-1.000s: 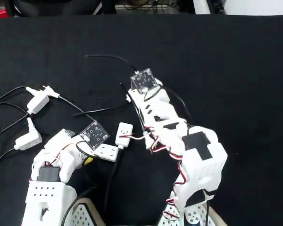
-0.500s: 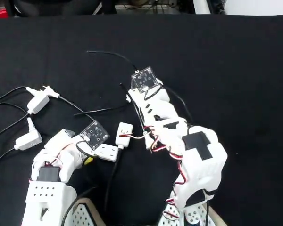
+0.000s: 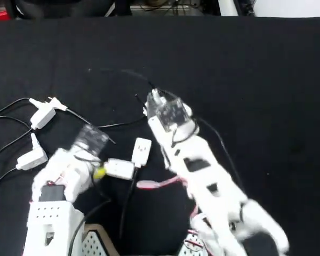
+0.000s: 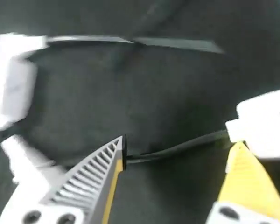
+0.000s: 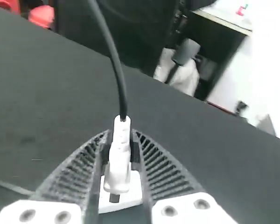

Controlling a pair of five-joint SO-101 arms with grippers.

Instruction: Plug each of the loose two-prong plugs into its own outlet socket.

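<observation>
Nothing looks plugged in yet: the right gripper (image 5: 120, 140) clamps one plug (image 5: 116, 176) off the table (image 3: 256, 80), the left gripper (image 4: 179, 144) gapes wide beside a socket (image 4: 266, 123), and a far plug (image 3: 42, 114) and near plug (image 3: 31, 158) lie loose.

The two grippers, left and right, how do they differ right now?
The left gripper has open jaws gripping nothing; the right gripper has jaws shut on a white plug. One left jaw is yellow; both right jaws are dark grey and ribbed. The left gripper sits beside a white outlet socket; the right gripper stands apart from it. Shared: a black cable runs by each one's jaws.
</observation>
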